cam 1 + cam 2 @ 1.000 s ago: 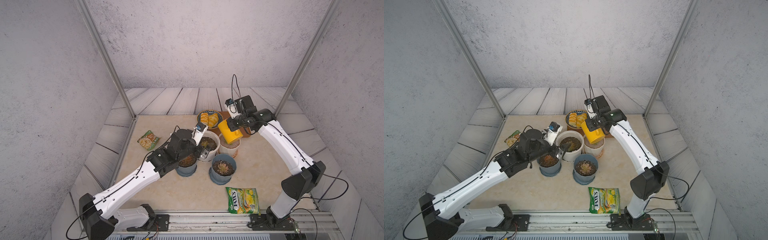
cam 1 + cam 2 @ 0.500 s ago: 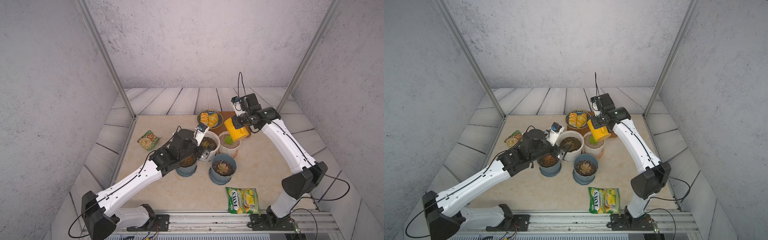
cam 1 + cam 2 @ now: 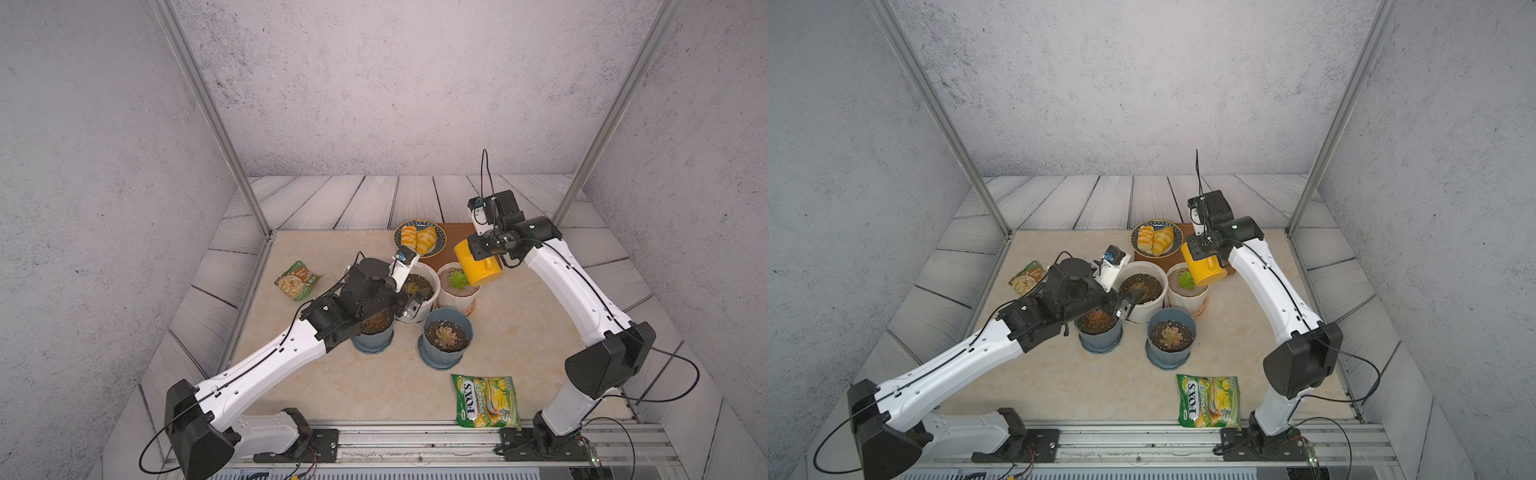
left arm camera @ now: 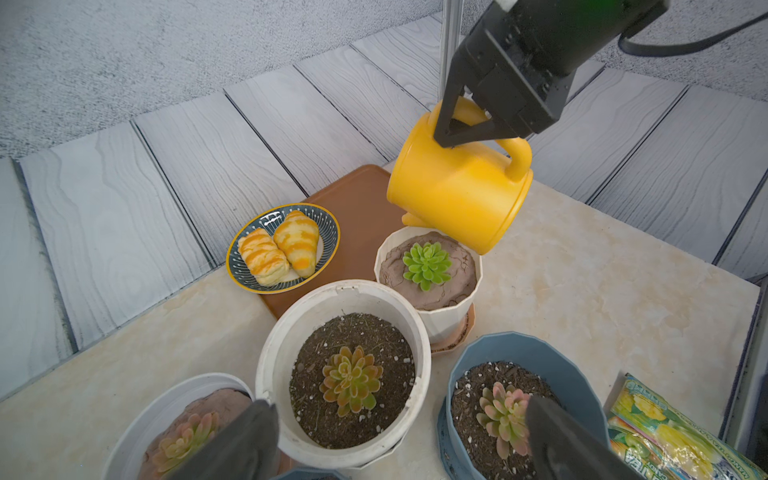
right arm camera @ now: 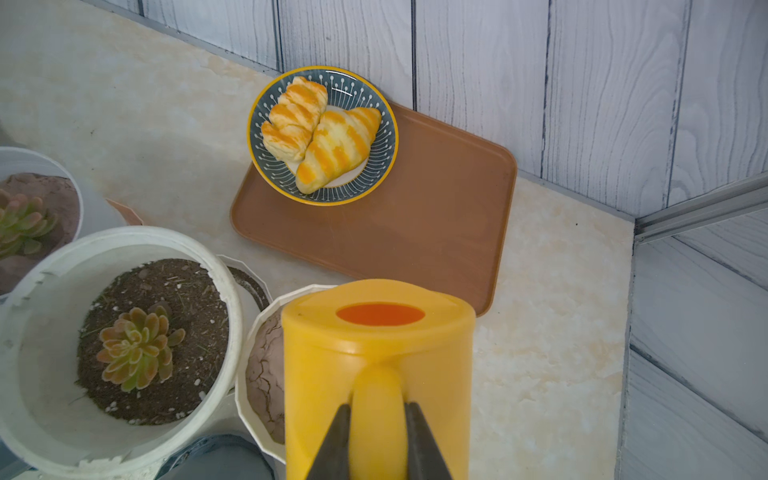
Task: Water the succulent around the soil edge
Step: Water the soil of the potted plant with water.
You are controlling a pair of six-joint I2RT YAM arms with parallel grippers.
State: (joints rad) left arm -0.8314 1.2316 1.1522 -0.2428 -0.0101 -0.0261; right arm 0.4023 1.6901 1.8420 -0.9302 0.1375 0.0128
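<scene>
The right end effector (image 5: 377, 411) is clenched on the handle of a yellow jug (image 4: 457, 199), one finger on each side of it; the jug hangs tilted above the ribbed pot (image 4: 440, 328), and its short spout dips to the pot's rim on the side toward the tray (image 5: 436, 232); the wrist views show the jug's body over part of the cracked brown soil (image 4: 453, 286). The green succulent (image 4: 427, 265) sits in the middle of that soil, apart from the spout; in both top views the jug covers the pot's far right part, with the plant showing just beside it (image 3: 458, 279). The ribbed pot stands on a saucer on the bench (image 3: 519, 340), touching or almost touching the round white pot (image 4: 274, 345) to its left. The left end effector (image 4: 399, 403) is released, its fingers (image 4: 245, 440) spread wide and holding nothing, raised higher than the round white pot. A plate (image 5: 374, 99) with two pastries rests on the tray's corner.
</scene>
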